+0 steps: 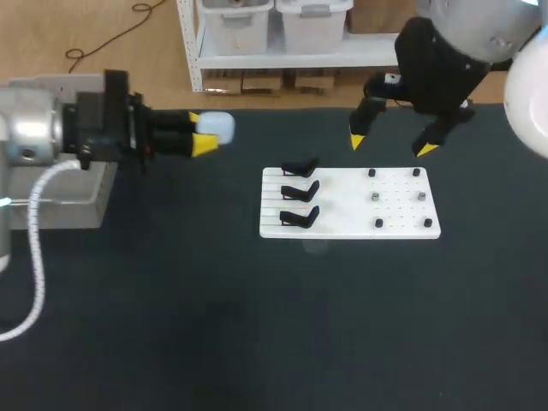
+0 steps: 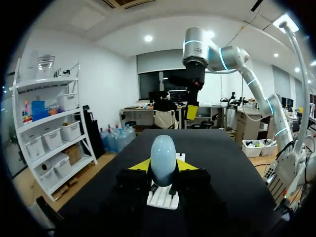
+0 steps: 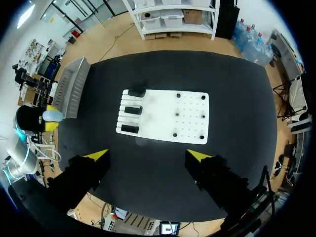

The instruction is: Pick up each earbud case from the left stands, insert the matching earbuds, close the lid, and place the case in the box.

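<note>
The left pincer [image 1: 203,137] grasps the pale blue earbud case [image 1: 217,126] above the counter [image 1: 257,325], clear of the stands [image 1: 300,193], and the right pincer [image 1: 391,145] hangs released, so delivery seems in hand, requiring travel over the box [image 1: 64,210].

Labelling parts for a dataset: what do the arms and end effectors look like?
The left arm and right arm are silvery shells; the right has blue rings. The left end effector and right end effector are black with yellow tips. A white ribbed cable trails from the left arm.
</note>
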